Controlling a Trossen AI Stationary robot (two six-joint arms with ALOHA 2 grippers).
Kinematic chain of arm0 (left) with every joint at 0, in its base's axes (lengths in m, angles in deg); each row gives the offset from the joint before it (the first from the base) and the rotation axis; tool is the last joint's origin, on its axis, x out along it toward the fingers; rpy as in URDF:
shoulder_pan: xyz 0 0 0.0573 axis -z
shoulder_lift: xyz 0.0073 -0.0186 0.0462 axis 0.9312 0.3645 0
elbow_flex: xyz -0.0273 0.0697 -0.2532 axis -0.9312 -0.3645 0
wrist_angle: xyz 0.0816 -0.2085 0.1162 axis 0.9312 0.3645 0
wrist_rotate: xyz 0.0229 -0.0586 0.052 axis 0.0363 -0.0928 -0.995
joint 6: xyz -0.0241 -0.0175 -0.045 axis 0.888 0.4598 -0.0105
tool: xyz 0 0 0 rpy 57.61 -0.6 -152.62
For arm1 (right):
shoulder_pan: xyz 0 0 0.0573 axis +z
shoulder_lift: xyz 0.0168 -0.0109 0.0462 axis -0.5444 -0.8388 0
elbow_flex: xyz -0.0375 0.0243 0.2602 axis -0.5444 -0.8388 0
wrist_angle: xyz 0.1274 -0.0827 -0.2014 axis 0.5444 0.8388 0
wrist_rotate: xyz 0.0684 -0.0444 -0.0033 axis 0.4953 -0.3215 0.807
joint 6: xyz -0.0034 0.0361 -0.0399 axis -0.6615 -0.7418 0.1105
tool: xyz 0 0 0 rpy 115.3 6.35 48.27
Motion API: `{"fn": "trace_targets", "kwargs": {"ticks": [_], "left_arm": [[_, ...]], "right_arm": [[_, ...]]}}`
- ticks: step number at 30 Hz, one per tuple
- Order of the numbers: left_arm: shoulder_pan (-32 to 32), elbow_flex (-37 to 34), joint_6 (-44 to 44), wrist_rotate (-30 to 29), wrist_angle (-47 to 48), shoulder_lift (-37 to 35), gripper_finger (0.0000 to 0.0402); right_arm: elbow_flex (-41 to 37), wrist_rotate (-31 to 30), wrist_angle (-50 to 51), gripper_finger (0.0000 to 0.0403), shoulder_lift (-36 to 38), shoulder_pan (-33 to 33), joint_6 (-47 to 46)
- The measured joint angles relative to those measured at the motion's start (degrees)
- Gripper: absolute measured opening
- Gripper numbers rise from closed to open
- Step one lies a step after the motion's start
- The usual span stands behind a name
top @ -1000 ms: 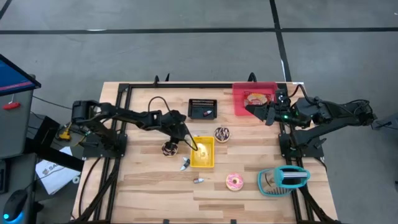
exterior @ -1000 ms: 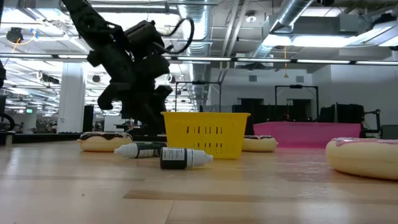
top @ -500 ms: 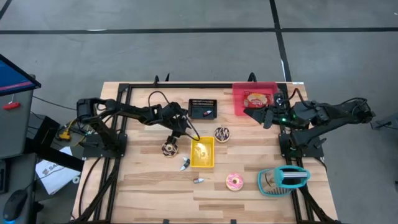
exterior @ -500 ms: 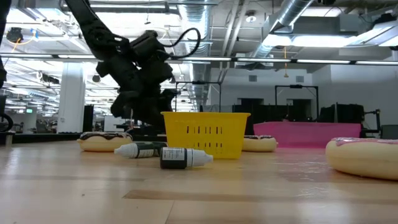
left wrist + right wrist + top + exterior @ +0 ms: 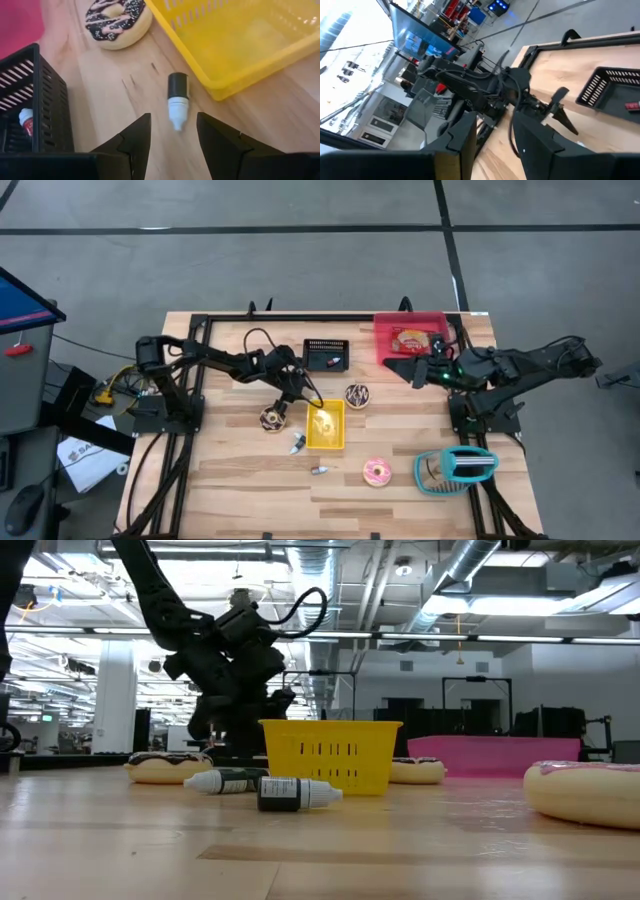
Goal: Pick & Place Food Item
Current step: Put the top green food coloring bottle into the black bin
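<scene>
A chocolate donut [image 5: 357,395] with pink stripes [image 5: 117,20] lies flat on the table, right of the yellow basket [image 5: 325,425]. A second chocolate donut [image 5: 272,418] lies left of the basket, and a pink donut [image 5: 377,472] sits nearer the front edge. My left gripper [image 5: 302,392] hangs open, low over the wood between the black basket [image 5: 326,355] and the yellow one. Its fingers [image 5: 172,132] slant down toward a small black-and-white bottle [image 5: 177,97] lying ahead of them. My right gripper [image 5: 392,364] is raised beside the pink tray [image 5: 410,338], open [image 5: 492,135] and holding nothing.
The pink tray holds a flat red food package [image 5: 412,338]. The black basket holds a red bottle [image 5: 25,120] with a white cap. Two small bottles [image 5: 297,443] [image 5: 320,471] lie in front of the yellow basket. A teal holder [image 5: 455,468] stands at the front right.
My left gripper has moved from the yellow basket's left rim toward the table's far edge. It has sunk a little, and its wrist has turned. My right gripper has drifted slightly toward the table's left. No object has moved.
</scene>
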Motion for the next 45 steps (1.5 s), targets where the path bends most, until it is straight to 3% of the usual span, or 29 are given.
{"fn": "trace_targets", "kwargs": {"ticks": [13,34,45], "left_arm": [[0.7,0.0,0.5,0.1,-3.4,4.1,0.0153],[0.9,0.0,1.1,0.0,-5.0,4.2,0.0153],[0.9,0.0,1.5,0.0,-4.6,4.2,0.0117]], "right_arm": [[0.0,-1.1,-2.1,0.0122,-1.7,0.0,-0.2],[0.0,-1.1,-2.0,0.0122,-1.9,0.0,-0.2],[0.0,-1.1,-2.0,0.0122,-1.9,0.0,-0.2]]}}
